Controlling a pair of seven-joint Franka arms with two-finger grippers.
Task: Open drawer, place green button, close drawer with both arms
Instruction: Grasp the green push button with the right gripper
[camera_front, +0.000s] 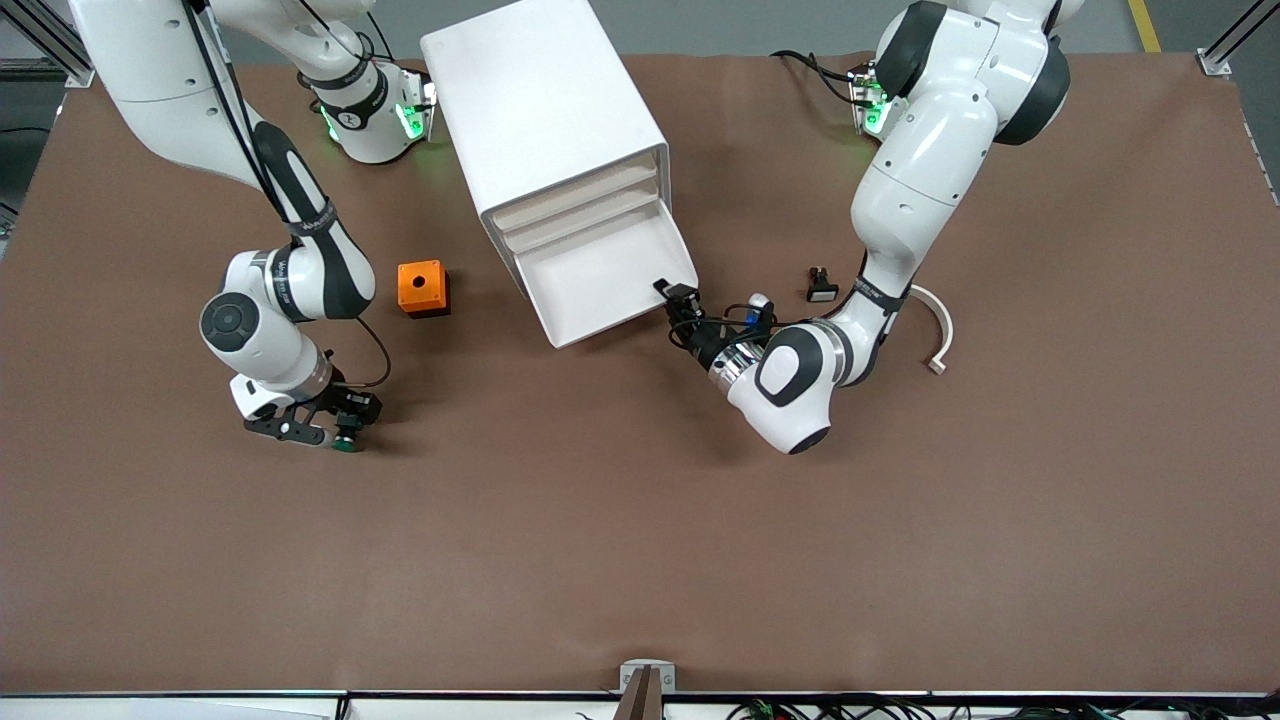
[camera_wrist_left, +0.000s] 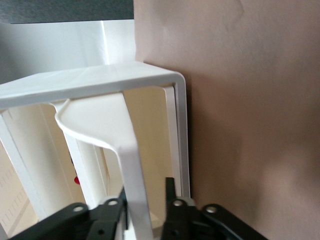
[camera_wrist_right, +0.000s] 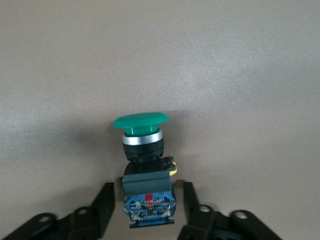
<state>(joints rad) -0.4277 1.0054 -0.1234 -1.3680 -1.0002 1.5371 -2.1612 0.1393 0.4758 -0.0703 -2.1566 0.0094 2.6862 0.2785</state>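
Note:
The lowest drawer (camera_front: 612, 322) of the white cabinet (camera_front: 540, 110) is pulled out, and its tray shows nothing inside. My left gripper (camera_front: 673, 296) is at the drawer's front corner toward the left arm's end. In the left wrist view its fingers (camera_wrist_left: 170, 192) straddle the drawer's thin front wall (camera_wrist_left: 122, 130) with a gap on one side, open (camera_wrist_left: 146, 194). The green-capped button (camera_front: 346, 443) lies on the table, nearer to the front camera than the orange cube. My right gripper (camera_front: 335, 434) is low at it, open (camera_wrist_right: 147, 189), with the button's body (camera_wrist_right: 148, 192) between the fingers, untouched.
An orange cube with a hole (camera_front: 422, 288) sits beside the cabinet toward the right arm's end. A black button with a white face (camera_front: 821, 287) and a white curved piece (camera_front: 938, 335) lie toward the left arm's end.

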